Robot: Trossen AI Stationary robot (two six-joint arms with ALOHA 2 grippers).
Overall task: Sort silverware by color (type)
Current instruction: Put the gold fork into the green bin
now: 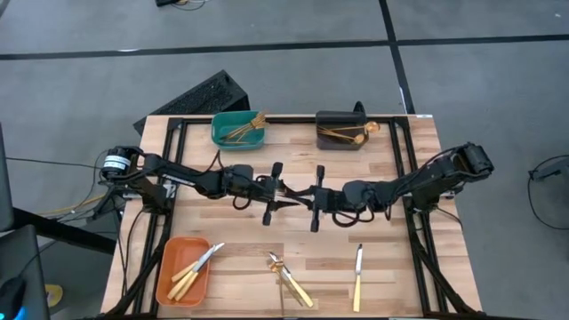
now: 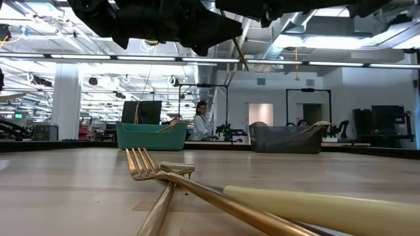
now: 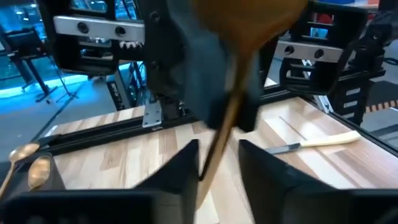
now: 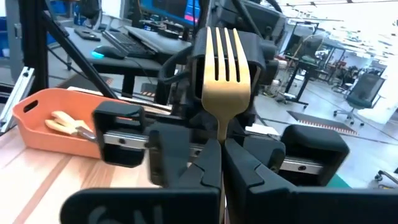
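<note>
Both arms meet above the table's middle. My right gripper is shut on a gold fork that stands with its tines up. The fork's handle runs down between the spread fingers of my open left gripper, close to one finger; I cannot tell whether they touch. In the low view the handle's end slants down below the arms. More silverware lies near the table's near edge: a fork crossed with other pieces and a cream-handled knife. My right gripper pinches the fork by its neck, just under the tines, between its two fingers. The fingers come level from the table's right and lie across the fork. The fork is lifted clear, nearly upright, with the head above the fingers and the handle hanging below.
At the far edge stand a teal bin with forks and a dark grey bin with spoons. An orange bin with knives sits at the near left corner. Black frame rails run along both table sides.
</note>
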